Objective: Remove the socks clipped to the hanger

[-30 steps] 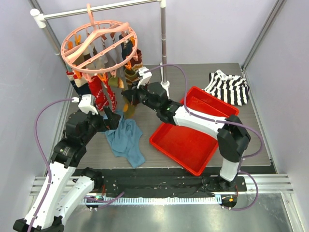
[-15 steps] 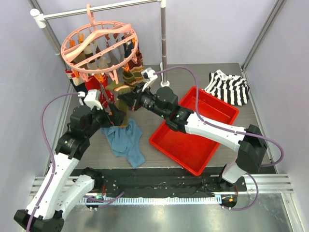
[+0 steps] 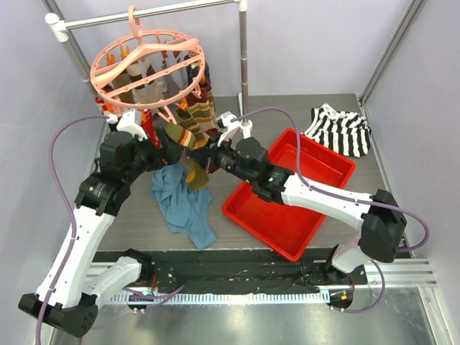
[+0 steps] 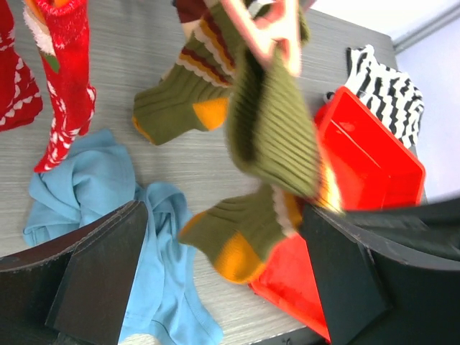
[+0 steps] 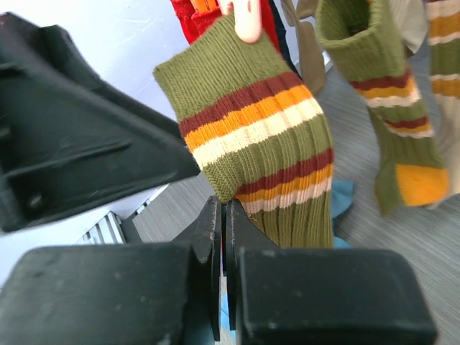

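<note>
Olive sock (image 5: pixel 251 129) hangs clipped under the hanger (image 3: pixel 147 65), soft, light, stretchy; my left jaws gape wide, right jaws pinching the sock's edge, so I'd grip the ribbed cuff just under the clip (image 5: pixel 244 18)

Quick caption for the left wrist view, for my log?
Open left gripper frames an olive sock hanging from a pink clip, blue cloth and red tray below.
</note>
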You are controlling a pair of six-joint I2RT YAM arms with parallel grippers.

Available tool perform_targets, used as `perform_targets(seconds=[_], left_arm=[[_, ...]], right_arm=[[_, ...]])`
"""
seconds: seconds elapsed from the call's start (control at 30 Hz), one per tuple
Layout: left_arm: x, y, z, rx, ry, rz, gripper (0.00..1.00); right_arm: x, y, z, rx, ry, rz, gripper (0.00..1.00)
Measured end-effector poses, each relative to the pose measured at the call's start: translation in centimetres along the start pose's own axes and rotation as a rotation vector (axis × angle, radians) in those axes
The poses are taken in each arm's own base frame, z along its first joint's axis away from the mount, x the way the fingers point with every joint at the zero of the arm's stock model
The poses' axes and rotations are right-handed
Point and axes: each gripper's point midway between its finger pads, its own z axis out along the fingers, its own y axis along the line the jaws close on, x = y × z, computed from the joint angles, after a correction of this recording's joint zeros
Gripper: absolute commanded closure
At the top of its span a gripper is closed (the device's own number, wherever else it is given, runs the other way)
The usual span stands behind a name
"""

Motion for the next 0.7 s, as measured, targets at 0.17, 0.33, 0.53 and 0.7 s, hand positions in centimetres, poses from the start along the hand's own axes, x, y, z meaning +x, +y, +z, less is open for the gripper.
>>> perform_targets(seconds=[0.17,0.33,0.53,0.7], left_arm=[[-0.6,0.6,1.0,-0.057,-0.001,-0.019,0.06],[-3.4,-0.2,1.2,-0.069,-0.054,-0.026,0.06],[-4.9,-0.8,0.5,-0.059,-0.098,-0.028,0.05],[-5.1,-0.7,0.6,-0.069,-0.104,-0.030,0.06]], right_arm=[[-0.8,-0.1,-0.7,0.010,-0.018,-0.021,0.99],[-0.8,-0.1,-0.7,0.010,-0.018,-0.031,0.99],[-0.8,-0.5,-0.7,0.030,-0.022,-0.038,0.99],[-0.8,-0.5,-0.7,0.028,-0.019,-0.040,0.99]])
